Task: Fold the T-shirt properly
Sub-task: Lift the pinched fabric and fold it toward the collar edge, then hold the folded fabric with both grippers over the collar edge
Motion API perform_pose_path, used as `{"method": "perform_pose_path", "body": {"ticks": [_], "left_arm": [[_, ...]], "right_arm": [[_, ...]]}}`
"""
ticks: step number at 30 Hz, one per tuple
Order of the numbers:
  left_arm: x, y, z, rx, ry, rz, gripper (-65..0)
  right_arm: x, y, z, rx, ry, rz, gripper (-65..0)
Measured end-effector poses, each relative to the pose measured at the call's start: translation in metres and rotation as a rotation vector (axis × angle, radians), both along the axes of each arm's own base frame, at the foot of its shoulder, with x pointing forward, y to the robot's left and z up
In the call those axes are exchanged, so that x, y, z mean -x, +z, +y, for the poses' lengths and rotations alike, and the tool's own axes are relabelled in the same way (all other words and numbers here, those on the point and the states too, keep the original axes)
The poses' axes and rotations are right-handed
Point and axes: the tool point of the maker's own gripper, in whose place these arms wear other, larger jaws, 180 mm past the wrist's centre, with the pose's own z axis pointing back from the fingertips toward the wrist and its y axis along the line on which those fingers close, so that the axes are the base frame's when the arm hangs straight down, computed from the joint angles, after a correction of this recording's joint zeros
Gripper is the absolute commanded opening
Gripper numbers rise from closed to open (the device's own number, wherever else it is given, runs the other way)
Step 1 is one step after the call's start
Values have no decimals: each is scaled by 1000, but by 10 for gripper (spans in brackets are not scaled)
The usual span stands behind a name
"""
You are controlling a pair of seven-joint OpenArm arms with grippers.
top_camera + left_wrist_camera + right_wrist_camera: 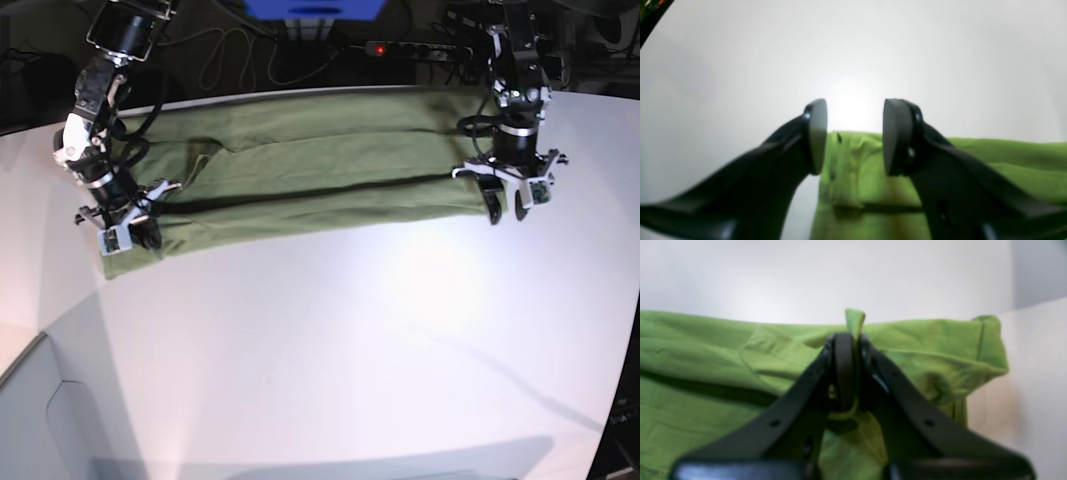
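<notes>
The olive-green T-shirt (320, 170) lies as a long folded band across the far part of the white table (350, 340). At the band's end on the base view's left, my right gripper (133, 233) is shut on the cloth. The right wrist view shows a small pinch of T-shirt (723, 350) sticking up between the closed fingers of that gripper (855, 350). My left gripper (507, 208) hovers at the other end, open. In the left wrist view its pads (816, 136) stand apart around the gripper's middle (853, 136), with the T-shirt (857, 186) lying below and nothing gripped.
A power strip (420, 47) with a red light and loose cables runs behind the table's far edge. A blue object (315, 8) sits at the top centre. The table's front edge curves away at the lower left.
</notes>
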Motion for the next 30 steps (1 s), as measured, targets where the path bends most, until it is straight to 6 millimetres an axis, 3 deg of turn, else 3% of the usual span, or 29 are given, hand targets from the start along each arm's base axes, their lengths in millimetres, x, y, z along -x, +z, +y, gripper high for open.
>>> {"method": "perform_pose_path", "body": {"ticks": [9,14,22,25,29,30], "left_arm": [[-8,-12,13,6,39,12,-403],[-9,-31,15,28,54,60,-406],[-17,-35,-2,45,8,60,-411],[-17,-35,-2,43,7,59,-488],[-17,-35,-2,43,8,58,-650],[-17,-35,-1,43,9,59,-650]], "right_arm": [[0,-1,1,1,4,4,-650],[1,-1,1,1,4,5,-650],[1,-1,1,1,4,5,-650],[1,-1,1,1,4,6,-650],[1,-1,1,1,4,6,-650],[1,-1,1,1,4,6,-650]]}}
